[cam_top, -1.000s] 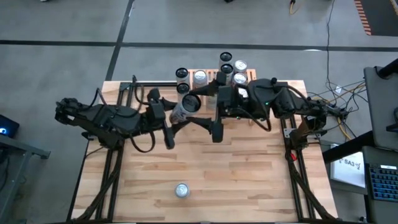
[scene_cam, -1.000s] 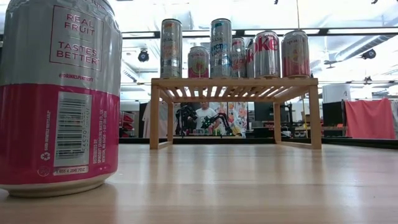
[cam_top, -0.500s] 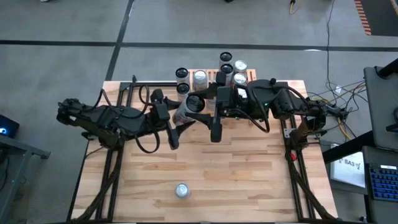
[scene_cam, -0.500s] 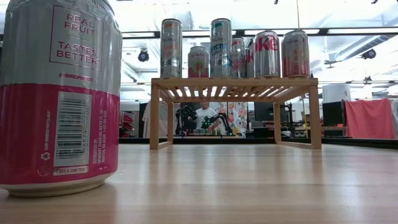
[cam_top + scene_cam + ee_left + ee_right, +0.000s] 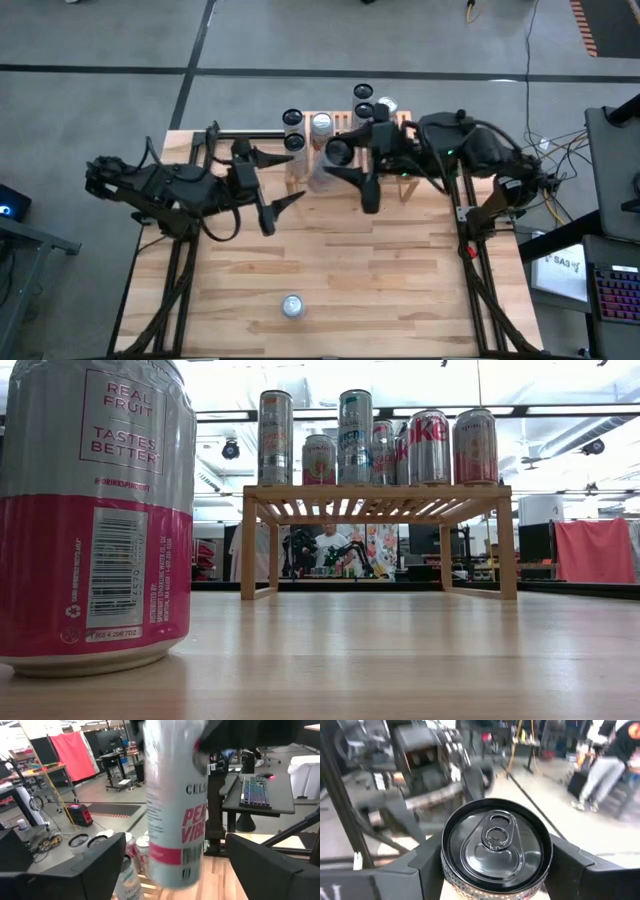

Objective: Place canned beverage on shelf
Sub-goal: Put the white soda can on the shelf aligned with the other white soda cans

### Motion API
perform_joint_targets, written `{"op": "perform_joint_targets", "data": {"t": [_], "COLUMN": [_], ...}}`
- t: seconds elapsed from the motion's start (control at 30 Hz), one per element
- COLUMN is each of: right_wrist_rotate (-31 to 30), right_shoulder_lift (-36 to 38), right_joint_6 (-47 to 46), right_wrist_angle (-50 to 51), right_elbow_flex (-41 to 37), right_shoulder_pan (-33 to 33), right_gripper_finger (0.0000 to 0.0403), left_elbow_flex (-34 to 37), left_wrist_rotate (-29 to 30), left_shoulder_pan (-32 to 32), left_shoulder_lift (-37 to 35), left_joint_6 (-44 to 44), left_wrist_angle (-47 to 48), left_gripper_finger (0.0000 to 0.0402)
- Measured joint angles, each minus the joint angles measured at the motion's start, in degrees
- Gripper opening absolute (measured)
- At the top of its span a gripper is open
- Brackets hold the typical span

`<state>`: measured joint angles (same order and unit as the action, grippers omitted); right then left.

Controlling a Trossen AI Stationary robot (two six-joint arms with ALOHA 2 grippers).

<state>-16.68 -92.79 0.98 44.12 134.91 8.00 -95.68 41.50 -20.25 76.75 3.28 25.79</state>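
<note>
— Who has the can right now?

— The right pincer (image 5: 345,165) does. Its two fingers are clamped on the tall slim can (image 5: 335,155), one on either side just under the top rim, and the can hangs clear above the worktop (image 5: 400,270), right at the front edge of the shelf (image 5: 405,122).

— And the left arm?

— The left pincer (image 5: 272,197) sits just beside it with its fingers spread wide apart, gripping nothing. From its wrist camera the can (image 5: 175,805) hangs in the gap between its two fingers, touching neither.

— How do you reckon that can handles?

— I'd judge it's thin-walled and smooth, so slippery and easy to dent if squeezed hard. If it's full, it has some weight. Being tall and narrow, it looks tippy. The grip near the lid (image 5: 496,845) seems sensible; the body dangles upright below.

— Room on the shelf?

— Tight, I'd say. Several cans (image 5: 372,448) already stand along the slatted top, so knocking a neighbour over is the risk.

— Anything else out there?

— One more can (image 5: 291,305) stands alone near the front of the worktop, well apart from both arms.
</note>
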Motion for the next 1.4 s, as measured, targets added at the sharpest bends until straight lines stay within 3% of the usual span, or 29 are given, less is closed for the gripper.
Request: {"op": "perform_joint_targets", "data": {"t": [0.37, 0.57, 1.0, 1.2, 1.4], "right_wrist_rotate": [-1.82, -2.42, -2.87, -2.85, -2.78], "right_shoulder_lift": [5.21, 5.79, 6.02, 8.32, 15.07], "right_joint_6": [-7.25, -8.08, -4.57, -3.19, -4.34], "right_wrist_angle": [25.01, 31.46, 30.33, 21.47, 11.07], "right_elbow_flex": [-0.08, -0.09, -3.09, -13.66, -28.32], "right_shoulder_pan": [-1.56, -1.56, -1.76, -1.85, -2.38], "right_gripper_finger": [0.0241, 0.0241, 0.0241, 0.0241, 0.0241], "left_elbow_flex": [0.02, 0.05, 0.2, 0.2, 0.22], "left_wrist_rotate": [1.55, 2.14, 3.15, 3.15, 3.16], "left_shoulder_pan": [0.0, 0.0, 0.0, 0.0, 0.0], "left_shoulder_lift": [-5.8, -7.72, -8.9, -8.9, -9.2], "left_joint_6": [2.02, 1.68, -0.36, -0.6, -1.29], "left_wrist_angle": [5.48, 8.44, 11.69, 11.73, 13.1], "left_gripper_finger": [0.0328, 0.0328, 0.0328, 0.0328, 0.0328]}}
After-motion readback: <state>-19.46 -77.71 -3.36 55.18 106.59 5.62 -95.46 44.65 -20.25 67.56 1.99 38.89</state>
